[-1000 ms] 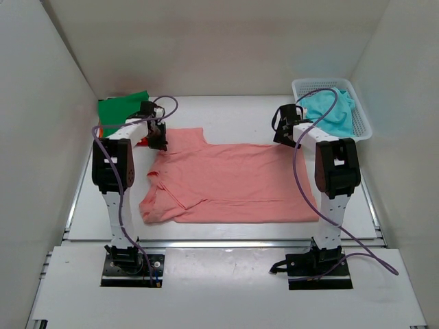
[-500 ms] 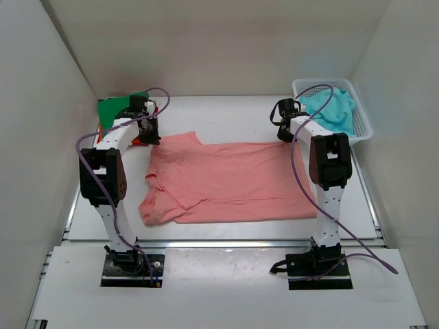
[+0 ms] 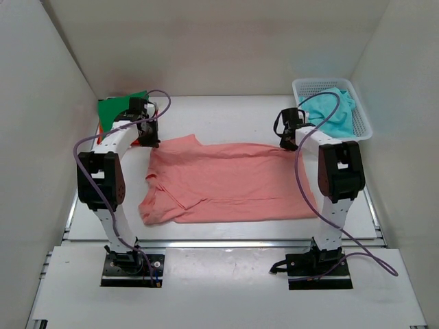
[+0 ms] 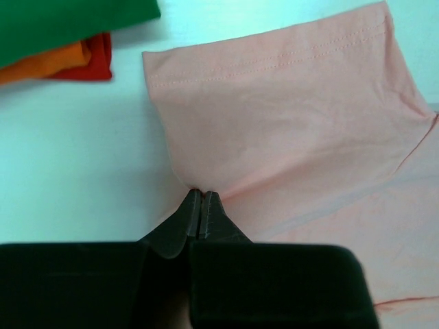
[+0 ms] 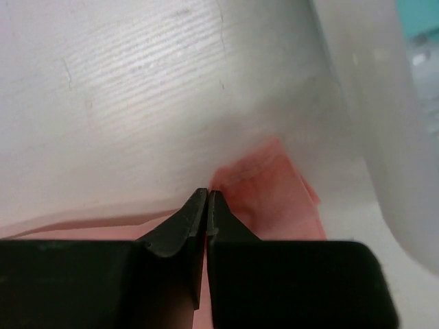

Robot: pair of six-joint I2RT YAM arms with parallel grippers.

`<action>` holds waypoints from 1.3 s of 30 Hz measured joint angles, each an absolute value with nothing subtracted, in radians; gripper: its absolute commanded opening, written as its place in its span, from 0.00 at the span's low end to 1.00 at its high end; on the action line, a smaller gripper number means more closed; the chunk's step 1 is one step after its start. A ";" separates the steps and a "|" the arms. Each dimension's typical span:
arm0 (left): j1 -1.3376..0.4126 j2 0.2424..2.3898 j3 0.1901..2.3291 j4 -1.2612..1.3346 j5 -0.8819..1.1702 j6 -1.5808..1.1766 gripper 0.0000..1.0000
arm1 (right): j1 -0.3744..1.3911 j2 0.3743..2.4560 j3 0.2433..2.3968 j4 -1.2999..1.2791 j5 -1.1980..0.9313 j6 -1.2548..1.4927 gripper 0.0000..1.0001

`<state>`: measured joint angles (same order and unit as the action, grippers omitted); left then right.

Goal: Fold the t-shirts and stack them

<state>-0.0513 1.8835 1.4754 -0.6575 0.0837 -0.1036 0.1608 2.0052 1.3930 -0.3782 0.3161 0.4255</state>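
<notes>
Five t-shirts show from the top camera. The salmon pink t-shirt (image 3: 230, 181) lies spread flat in the middle of the table (image 3: 226, 113), with its collar end towards the left arm. The green t-shirt (image 3: 118, 108) sits folded at the far left corner, with slivers of the orange and red t-shirts (image 3: 101, 129) peeking out beneath it. The turquoise t-shirt (image 3: 335, 113) lies crumpled in the white mesh basket (image 3: 364, 127) at the far right corner. The left gripper (image 3: 149, 140) has lifted the pink shirt's far left sleeve. The right gripper (image 3: 288, 142) is down at its far right corner, near the basket.

From the left wrist, the left gripper (image 4: 201, 203) is clenched, its tips together on the edge of the salmon pink t-shirt (image 4: 288, 116). The cloth puckers towards the pinch, and the sleeve hem runs across above it. The green t-shirt (image 4: 68, 17) and the orange and red t-shirts (image 4: 79, 60) lie stacked at the upper left, apart from the pink one, with bare table (image 4: 75, 151) between.

From the right wrist, the right gripper (image 5: 206, 199) is also clamped, fingertips together on a raised corner of the salmon pink t-shirt (image 5: 267, 188). The blurred white basket (image 5: 370, 103) stands close on the right, and the table (image 5: 137, 89) lies beyond.
</notes>
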 measured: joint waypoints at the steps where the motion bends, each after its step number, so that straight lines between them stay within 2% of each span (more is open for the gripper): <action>1: -0.050 1.869 1.458 -0.657 0.082 -0.101 0.00 | 0.164 1.980 1.365 -0.363 0.314 0.426 0.00; 14: -0.035 1.614 1.172 -0.590 0.067 -0.066 0.00 | 0.160 1.627 1.010 -0.259 0.255 0.445 0.00; 23: -0.074 1.396 0.981 -0.537 0.067 -0.026 0.00 | 0.154 1.436 0.849 -0.250 0.208 0.472 0.00; 31: -0.096 1.181 0.789 -0.465 0.064 0.029 0.00 | 0.155 1.336 0.726 -0.245 0.188 0.500 0.00; 39: -0.113 1.090 0.674 -0.416 0.071 0.090 0.00 | 0.157 1.307 0.640 -0.244 0.167 0.526 0.00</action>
<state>-0.1131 1.0904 0.6739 -0.4160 0.0711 0.0898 0.1570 1.3067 0.6403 -0.2443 0.1673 0.5259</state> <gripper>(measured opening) 0.036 0.006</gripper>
